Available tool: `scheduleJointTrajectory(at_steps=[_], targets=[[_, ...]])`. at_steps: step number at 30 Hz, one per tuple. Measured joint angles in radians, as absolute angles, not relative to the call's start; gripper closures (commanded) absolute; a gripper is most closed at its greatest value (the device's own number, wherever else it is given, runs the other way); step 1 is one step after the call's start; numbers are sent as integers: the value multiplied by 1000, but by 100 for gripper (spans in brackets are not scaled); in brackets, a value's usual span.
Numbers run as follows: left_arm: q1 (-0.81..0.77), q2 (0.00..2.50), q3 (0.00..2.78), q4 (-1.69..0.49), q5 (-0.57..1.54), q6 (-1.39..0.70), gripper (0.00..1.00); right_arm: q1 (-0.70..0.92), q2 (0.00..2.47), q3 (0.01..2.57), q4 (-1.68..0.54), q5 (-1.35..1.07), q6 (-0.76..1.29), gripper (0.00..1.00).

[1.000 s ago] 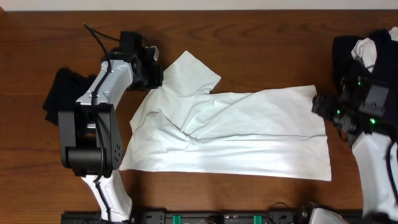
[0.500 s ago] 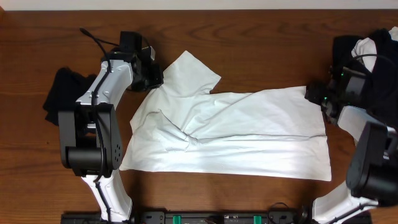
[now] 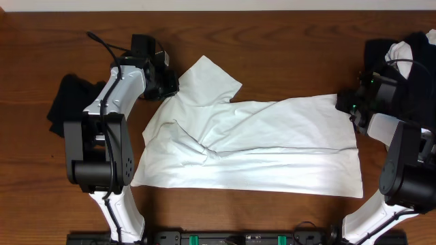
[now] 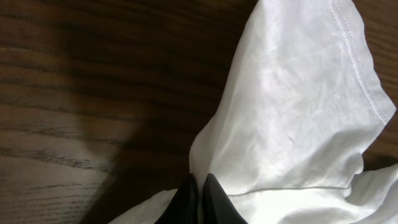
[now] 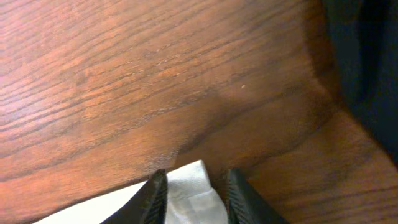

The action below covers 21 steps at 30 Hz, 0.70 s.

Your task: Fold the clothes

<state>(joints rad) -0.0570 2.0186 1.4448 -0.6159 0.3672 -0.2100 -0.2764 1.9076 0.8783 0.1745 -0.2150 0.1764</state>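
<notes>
Pinching white cloth, the left claw [image 4: 199,198] has its two dark fingers pressed together on a fold of the T-shirt [image 4: 292,112] where the sleeve meets the body. The fabric rises from the tips in a soft cone, thin and slightly glossy, with a double row of stitching along the sleeve hem. The right claw [image 5: 196,194] stands with its fingers apart, straddling the far hem corner of the shirt, which lies flat on the wood between them, unclamped. Seen from above, the shirt lies sideways across the middle of the brown wooden table [image 3: 286,41]: neck end to the left, hem to the right, one sleeve pointing at the far edge, creases running diagonally across the chest. No lettering legible on the fabric. A small black bundle [image 3: 65,102] lies beyond the left arm, and a black heap [image 3: 381,58] with white cloth sits behind the right claw.
</notes>
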Motion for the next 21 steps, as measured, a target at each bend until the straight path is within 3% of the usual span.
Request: scheduleJointTrajectory(at_steps=[5,21], targets=[[-57,2019,1445,-619,367,-210,94,-276,1909,881,160,-229,175,99],[-56,2006,1445,-635,368,-210,94,-279,1844,878,13,-228,182,99]])
